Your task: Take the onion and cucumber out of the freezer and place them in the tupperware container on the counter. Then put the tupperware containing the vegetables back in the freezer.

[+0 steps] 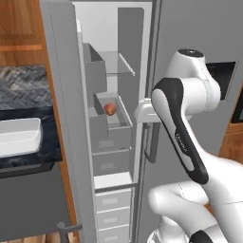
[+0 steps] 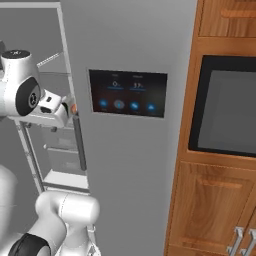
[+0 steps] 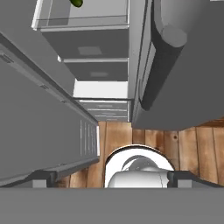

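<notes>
The freezer [image 1: 114,118] stood open, its door [image 1: 66,123] swung out to the left beside the dark tabletop [image 1: 28,152], where the white tupperware container [image 1: 19,135] sat. The onion [image 1: 109,109] lay on a shelf, and a sliver of cucumber [image 3: 77,2] showed on that shelf too. The end effector [image 3: 111,177], fingers spread wide and empty, pointed down at the wooden floor [image 3: 192,148].

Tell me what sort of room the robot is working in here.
A home kitchen, most likely. An open freezer holds an onion on a shelf, a dark marbled counter carries a white tupperware container, and a built-in oven sits in wooden cabinetry.
</notes>
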Motion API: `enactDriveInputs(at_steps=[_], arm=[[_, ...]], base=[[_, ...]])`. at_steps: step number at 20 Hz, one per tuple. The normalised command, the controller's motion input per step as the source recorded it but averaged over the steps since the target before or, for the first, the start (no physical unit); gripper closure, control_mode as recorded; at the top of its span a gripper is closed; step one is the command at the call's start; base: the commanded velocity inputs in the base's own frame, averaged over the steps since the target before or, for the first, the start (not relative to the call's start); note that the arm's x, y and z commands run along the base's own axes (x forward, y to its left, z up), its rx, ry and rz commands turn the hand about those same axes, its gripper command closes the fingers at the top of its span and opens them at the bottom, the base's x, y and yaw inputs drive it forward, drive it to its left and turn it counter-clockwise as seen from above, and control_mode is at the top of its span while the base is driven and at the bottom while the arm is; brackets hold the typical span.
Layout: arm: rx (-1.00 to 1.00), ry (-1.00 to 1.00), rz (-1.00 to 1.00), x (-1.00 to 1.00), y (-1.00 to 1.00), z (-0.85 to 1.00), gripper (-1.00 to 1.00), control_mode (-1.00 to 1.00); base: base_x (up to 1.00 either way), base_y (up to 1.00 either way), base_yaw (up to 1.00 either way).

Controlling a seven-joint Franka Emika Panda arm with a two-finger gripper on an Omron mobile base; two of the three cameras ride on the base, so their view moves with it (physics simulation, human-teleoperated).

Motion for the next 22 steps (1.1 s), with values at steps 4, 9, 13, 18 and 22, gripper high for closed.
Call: enactDriveInputs(at_steps=[4,9,13,18,22], arm=[[0.00,0.00,0.00,0.00,0.00,0.00,-1.00,1.00],[0.00,0.00,0.00,0.00,0.00,0.00,-1.00,1.00],[0.00,0.00,0.00,0.00,0.00,0.00,-1.00,1.00],[0.02,0.00,-0.01,0.00,0.00,0.00,-1.00,-1.00],[0.15,0.00,-0.01,0.00,0.00,-0.02,-1.00,-1.00]], base=[[0.29,0.07,-0.04],[0.61,0.00,-0.08],[0.62,0.04,-0.06],[0.15,0.05,-0.03],[0.00,0.00,0.00]])
